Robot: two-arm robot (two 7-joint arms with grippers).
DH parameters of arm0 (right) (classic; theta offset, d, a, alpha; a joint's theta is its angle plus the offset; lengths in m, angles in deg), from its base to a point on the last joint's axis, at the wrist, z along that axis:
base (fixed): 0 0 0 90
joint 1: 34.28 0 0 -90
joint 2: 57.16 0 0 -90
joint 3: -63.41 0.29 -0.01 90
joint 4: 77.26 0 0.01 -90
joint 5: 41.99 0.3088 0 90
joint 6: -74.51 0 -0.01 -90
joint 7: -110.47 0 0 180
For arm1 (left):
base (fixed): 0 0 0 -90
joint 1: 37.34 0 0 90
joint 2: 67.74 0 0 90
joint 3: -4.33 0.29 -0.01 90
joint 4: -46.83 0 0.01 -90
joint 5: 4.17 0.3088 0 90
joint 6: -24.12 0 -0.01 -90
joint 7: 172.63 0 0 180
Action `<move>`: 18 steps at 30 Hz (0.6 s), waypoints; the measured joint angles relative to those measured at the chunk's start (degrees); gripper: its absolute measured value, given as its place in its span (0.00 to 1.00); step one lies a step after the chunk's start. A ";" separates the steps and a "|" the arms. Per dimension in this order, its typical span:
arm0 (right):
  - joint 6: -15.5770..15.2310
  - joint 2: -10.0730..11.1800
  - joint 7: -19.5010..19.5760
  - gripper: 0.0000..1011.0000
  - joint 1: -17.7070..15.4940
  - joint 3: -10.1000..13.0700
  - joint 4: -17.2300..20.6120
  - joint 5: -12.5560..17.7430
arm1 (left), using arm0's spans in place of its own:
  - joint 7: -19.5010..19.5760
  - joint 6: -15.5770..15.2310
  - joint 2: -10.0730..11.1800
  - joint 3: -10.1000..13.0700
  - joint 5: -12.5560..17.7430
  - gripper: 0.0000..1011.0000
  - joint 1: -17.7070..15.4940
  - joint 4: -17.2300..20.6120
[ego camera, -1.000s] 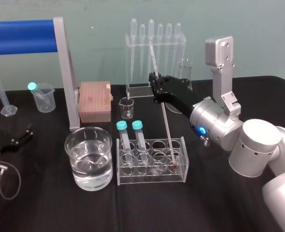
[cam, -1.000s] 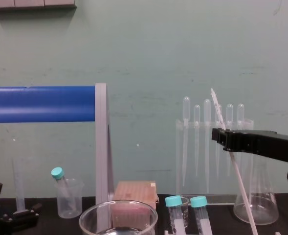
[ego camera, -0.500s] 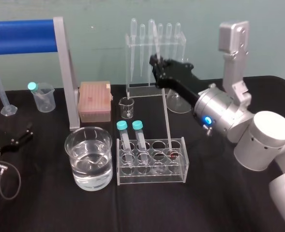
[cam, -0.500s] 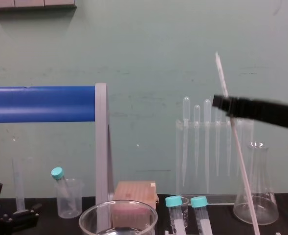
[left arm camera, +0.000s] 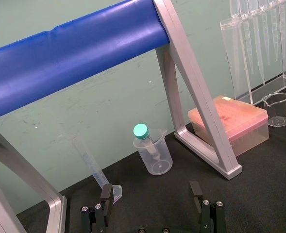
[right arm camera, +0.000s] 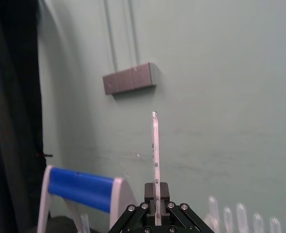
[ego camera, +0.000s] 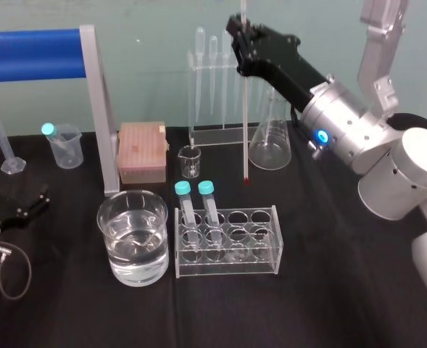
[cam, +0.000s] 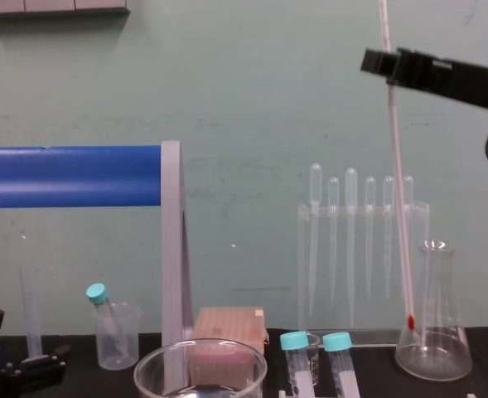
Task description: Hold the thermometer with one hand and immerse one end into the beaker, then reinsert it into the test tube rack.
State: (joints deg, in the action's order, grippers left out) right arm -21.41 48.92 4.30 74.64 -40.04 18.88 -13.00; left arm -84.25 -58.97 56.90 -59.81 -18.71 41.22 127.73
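My right gripper (ego camera: 242, 30) is raised high behind the test tube rack (ego camera: 227, 265) and is shut on the thermometer (ego camera: 245, 123) near its upper end. The thin rod hangs almost vertical, its red tip in the air above and behind the rack, in front of the conical flask. In the chest view the thermometer (cam: 397, 191) runs down from the right gripper (cam: 384, 61). The scale end sticks up past the fingers in the right wrist view (right arm camera: 155, 165). The beaker (ego camera: 133, 206), part full of water, stands left of the rack. My left gripper (left arm camera: 151, 204) rests open at the table's left.
A pipette stand (ego camera: 231, 65), a conical flask (ego camera: 271, 145) and a small glass beaker (ego camera: 190, 161) stand behind the rack. Two blue-capped tubes (ego camera: 199, 206) sit in the rack's left holes. A pink tip box (ego camera: 142, 151) and a blue-barred frame (ego camera: 32, 52) are at the back left.
The right gripper has risen and moved back, lifting the thermometer out of the rack's right hole. Its red tip now hangs free above the table. The left arm has not moved.
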 joint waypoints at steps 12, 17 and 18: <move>4.52 -1.31 -5.19 0.06 4.62 -2.77 -4.62 4.23 | 0.00 0.01 0.00 0.00 0.00 1.00 0.00 0.00; 8.76 -2.35 -8.68 0.06 6.26 -4.37 -7.59 5.73 | 0.00 0.00 0.00 0.00 0.00 1.00 0.00 0.00; 10.02 -2.57 -10.06 0.06 6.77 -4.87 -8.58 6.22 | 0.00 0.00 0.00 0.00 0.00 1.00 0.00 0.00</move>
State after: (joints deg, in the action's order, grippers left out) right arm -11.39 46.36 -5.76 81.41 -44.91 10.29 -6.78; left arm -84.25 -58.97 56.90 -59.81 -18.71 41.22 127.73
